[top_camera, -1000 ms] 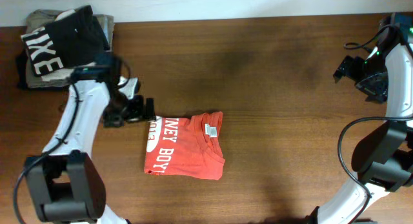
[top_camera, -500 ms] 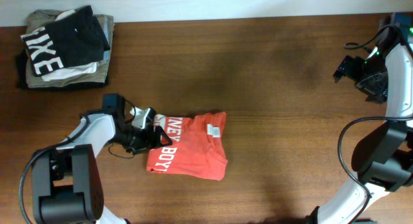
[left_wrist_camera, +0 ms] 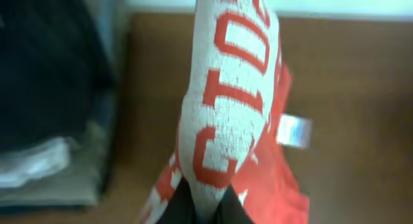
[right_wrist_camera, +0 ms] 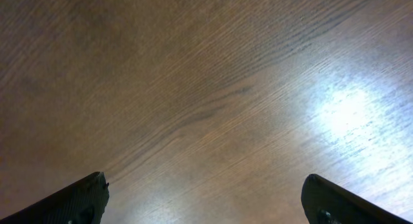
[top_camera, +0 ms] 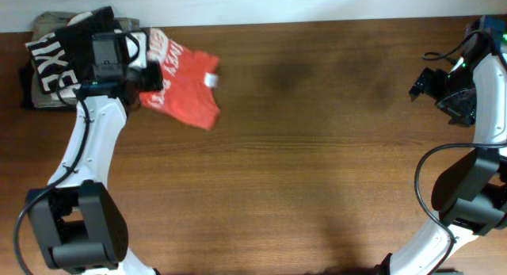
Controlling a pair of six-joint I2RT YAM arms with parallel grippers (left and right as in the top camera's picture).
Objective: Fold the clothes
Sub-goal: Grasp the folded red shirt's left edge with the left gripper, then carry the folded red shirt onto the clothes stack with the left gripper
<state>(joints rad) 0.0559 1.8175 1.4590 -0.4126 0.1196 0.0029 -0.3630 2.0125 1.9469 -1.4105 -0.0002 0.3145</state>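
The folded red-orange T-shirt (top_camera: 184, 83), the clothes, hangs lifted near the table's back left, beside the garment stack. My left gripper (top_camera: 149, 75) is shut on its left edge. In the left wrist view the shirt's white, red-lettered fold (left_wrist_camera: 227, 101) rises straight out from between the pinched fingers (left_wrist_camera: 179, 204), and its small white neck tag (left_wrist_camera: 293, 130) shows to the right. My right gripper (top_camera: 434, 83) hovers at the far right of the table. Its fingers (right_wrist_camera: 77, 199) are spread wide over bare wood, holding nothing.
A stack of folded garments with a black shirt with big white letters (top_camera: 67, 49) on top sits at the back left corner, just left of the lifted shirt. Its dark edge (left_wrist_camera: 51, 88) fills the left of the left wrist view. The wall runs along the table's far edge.
My left gripper closed on the folded shirt's left edge at mid-table, lifted it, and carried it back and left to beside the garment stack. The right arm has not moved.
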